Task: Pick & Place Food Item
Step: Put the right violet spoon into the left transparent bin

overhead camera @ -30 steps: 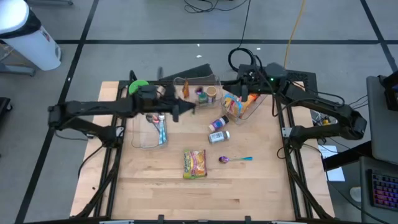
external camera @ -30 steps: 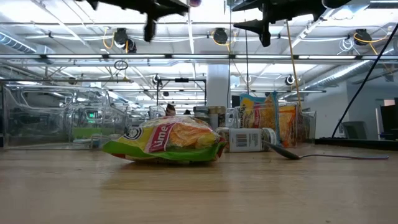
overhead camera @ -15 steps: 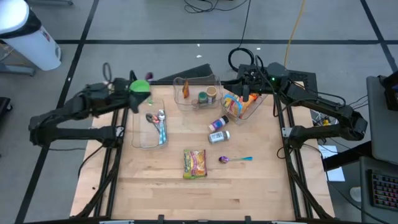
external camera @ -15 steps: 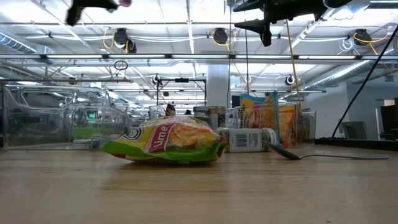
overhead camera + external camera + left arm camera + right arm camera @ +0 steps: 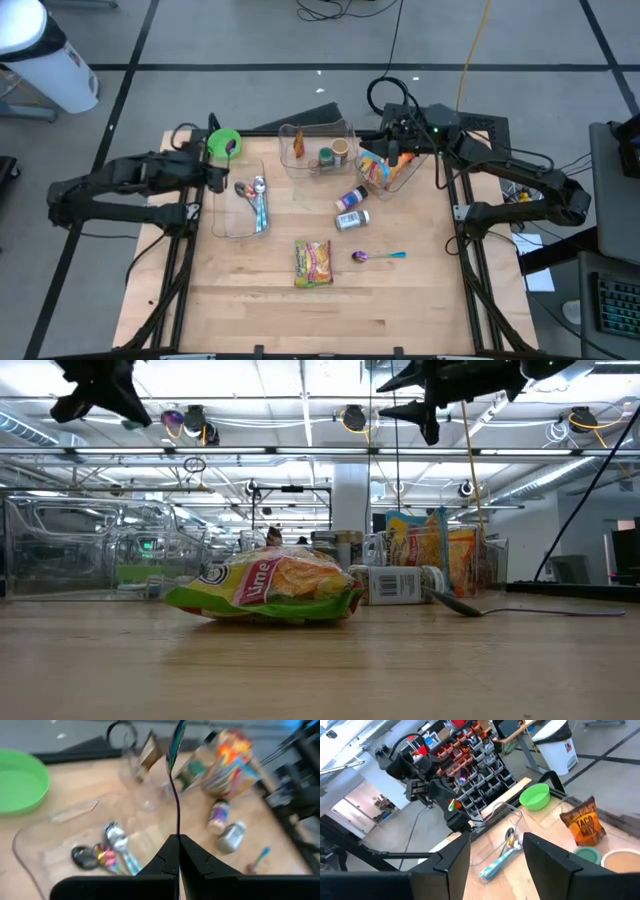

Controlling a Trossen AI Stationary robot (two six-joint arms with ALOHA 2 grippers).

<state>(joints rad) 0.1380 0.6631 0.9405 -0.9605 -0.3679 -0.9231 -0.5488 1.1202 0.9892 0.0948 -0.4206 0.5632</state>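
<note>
Snack packet [image 5: 313, 263] lay untouched mid-worktop [image 5: 400, 310], still to be picked; left tool [image 5: 178, 851] pinched a spoon [image 5: 174, 780] above the clear tray [image 5: 222, 222], right tool [image 5: 495, 847] hung spread over the bins.

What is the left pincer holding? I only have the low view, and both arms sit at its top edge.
Observer: In the left wrist view, the left pincer is shut on the thin handle of a spoon.
Operator: Where is it over the table?
Observer: From above, it hangs at the edge of the clear tray that holds other spoons, beside the green bowl.
Operator: And the right pincer?
Observer: The right pincer is open and empty, up by the snack bin on the table's far side.
</note>
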